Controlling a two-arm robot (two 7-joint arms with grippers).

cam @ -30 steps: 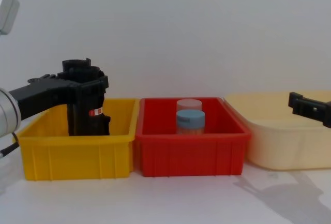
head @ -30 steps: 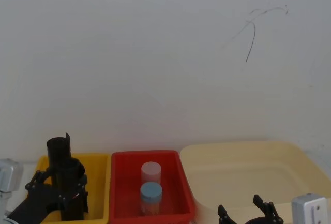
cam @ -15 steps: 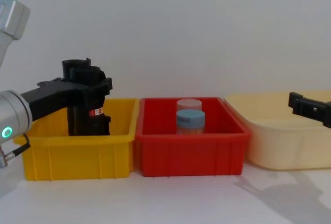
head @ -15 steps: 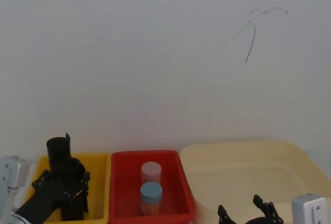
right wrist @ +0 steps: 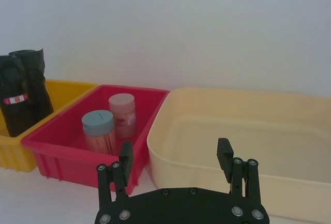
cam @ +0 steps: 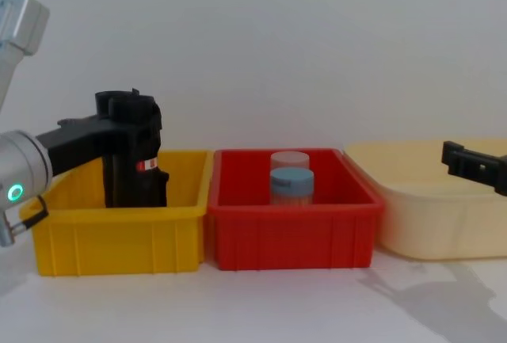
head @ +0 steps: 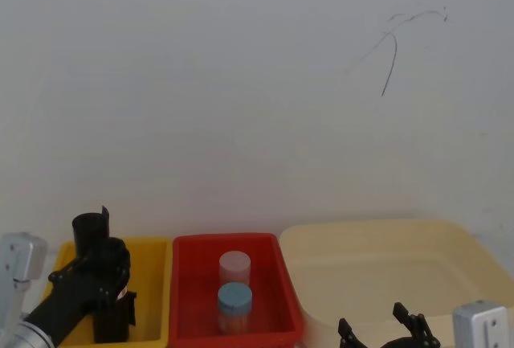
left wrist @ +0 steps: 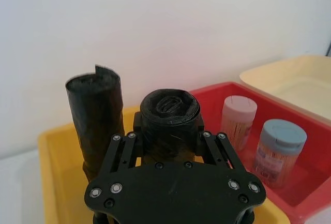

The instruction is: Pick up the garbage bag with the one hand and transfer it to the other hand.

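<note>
Left pincer is clamped round the upper part of the garbage bag, one finger pressed on each side of the black roll. From the left wrist view you're looking down on the roll's coiled top, sitting right between the fingers. The bag stands upright with its lower end down inside the yellow bin. Can't tell if it's touching the bin floor.

Just under the pincer there's a little red-and-white label on the bag, but the writing is too small to read. Right behind the pincer is a plain black roll, just beside the bag. There's some room between the bag and the bin wall on the pincer's right.

Past that wall is a red bin, rim to rim with the yellow one. It holds a blue-lidded jar and a pink-lidded jar behind it. Both have printed labels, not readable. The left arm is silver with a green ring glowing.

Right pincer is well apart on the far right, fingers spread wide with nothing between them. It hovers at the near edge of the cream tub, above rim height, and the tub's bare floor is ahead of it. Between the two pincers it's open air over the red bin, and a white strip of bench runs in front of all three containers.
</note>
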